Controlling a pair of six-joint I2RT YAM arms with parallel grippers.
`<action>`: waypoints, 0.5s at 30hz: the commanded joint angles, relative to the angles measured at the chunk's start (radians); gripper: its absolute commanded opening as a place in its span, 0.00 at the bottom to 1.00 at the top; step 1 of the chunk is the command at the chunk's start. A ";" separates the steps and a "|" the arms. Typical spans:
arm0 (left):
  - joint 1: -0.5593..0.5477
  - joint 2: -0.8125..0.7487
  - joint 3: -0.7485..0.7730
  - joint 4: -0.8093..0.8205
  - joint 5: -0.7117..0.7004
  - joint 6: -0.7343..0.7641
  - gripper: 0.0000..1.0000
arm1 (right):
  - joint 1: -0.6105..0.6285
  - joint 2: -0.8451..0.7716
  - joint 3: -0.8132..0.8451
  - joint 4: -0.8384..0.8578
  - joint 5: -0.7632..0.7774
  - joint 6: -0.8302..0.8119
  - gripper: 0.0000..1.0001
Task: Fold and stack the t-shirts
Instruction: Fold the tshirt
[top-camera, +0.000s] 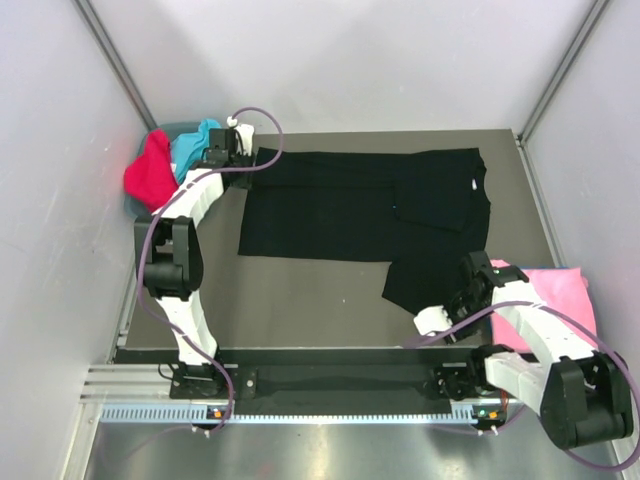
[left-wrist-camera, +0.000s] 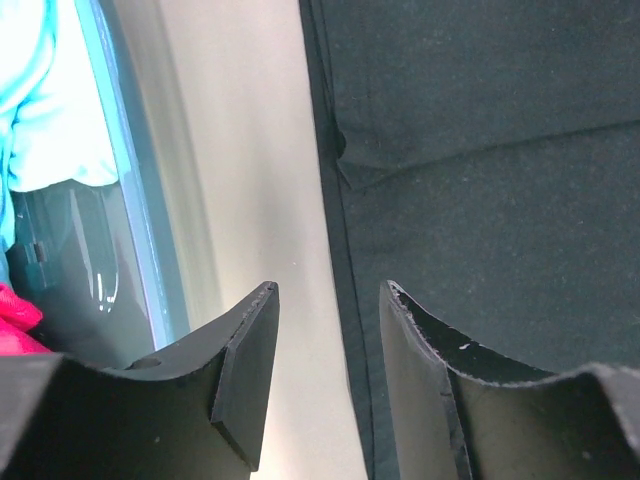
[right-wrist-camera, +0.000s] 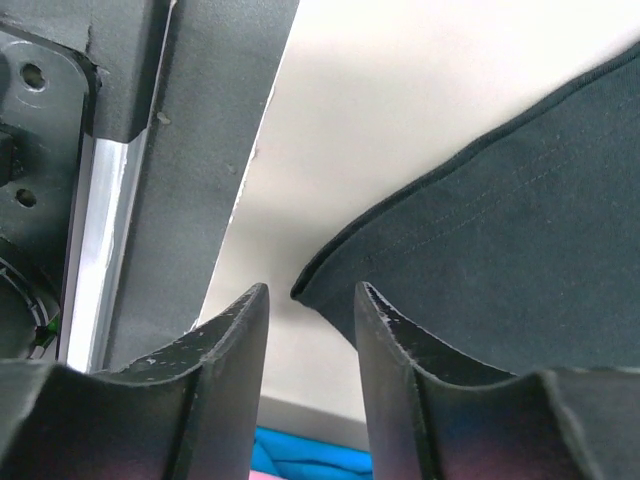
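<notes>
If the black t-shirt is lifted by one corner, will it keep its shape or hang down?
Probably hangs limp: the black tee lies flat with soft creases. Likely light, since its hem looks thin. The matte cloth should drag rather than slide.

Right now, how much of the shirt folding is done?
Done: the pink shirt looks folded, at the right. In hand: the black shirt lies partly folded, open jaws at two of its edges, nothing gripped yet. Left: the red shirt and turquoise shirt wait bunched in the bin.
</notes>
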 joint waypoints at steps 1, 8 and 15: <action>-0.001 0.009 0.043 0.029 -0.012 0.012 0.50 | 0.029 -0.001 0.031 -0.003 -0.043 0.002 0.40; 0.002 0.000 0.036 -0.032 0.015 0.012 0.50 | 0.070 0.009 -0.007 0.036 -0.023 0.057 0.26; 0.020 -0.023 0.028 -0.236 0.107 0.011 0.47 | 0.078 0.036 0.036 0.024 0.009 0.117 0.00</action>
